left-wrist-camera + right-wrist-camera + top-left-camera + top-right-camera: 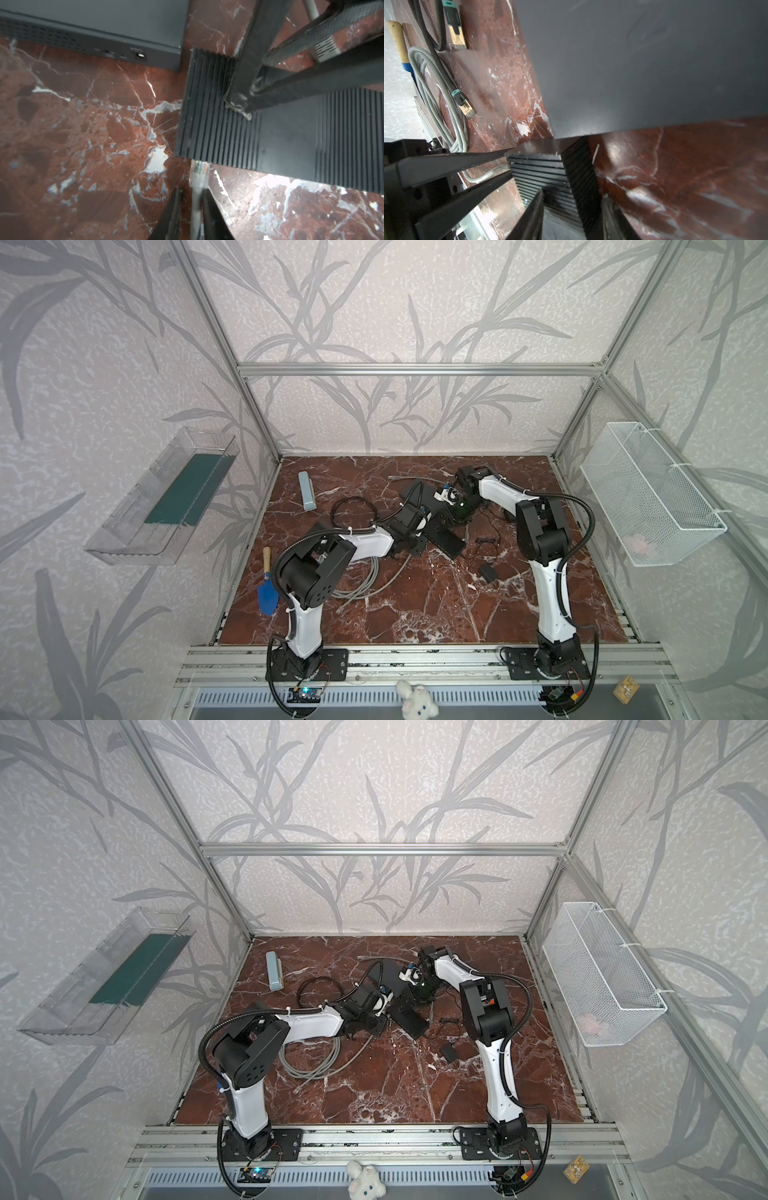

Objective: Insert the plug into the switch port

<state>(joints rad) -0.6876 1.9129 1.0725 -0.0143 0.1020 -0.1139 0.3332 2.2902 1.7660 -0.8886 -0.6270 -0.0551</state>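
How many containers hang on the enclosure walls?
2: a clear plastic tray on the left wall, a white wire basket on the right wall. None seems hidden.

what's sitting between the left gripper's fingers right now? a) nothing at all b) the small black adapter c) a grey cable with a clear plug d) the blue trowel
c: in the left wrist view the grey cable runs out between the fingers of the left gripper, with its clear plug right at the edge of the ribbed black box.

Plug apparently touching switch edge, box beside it, trowel far left
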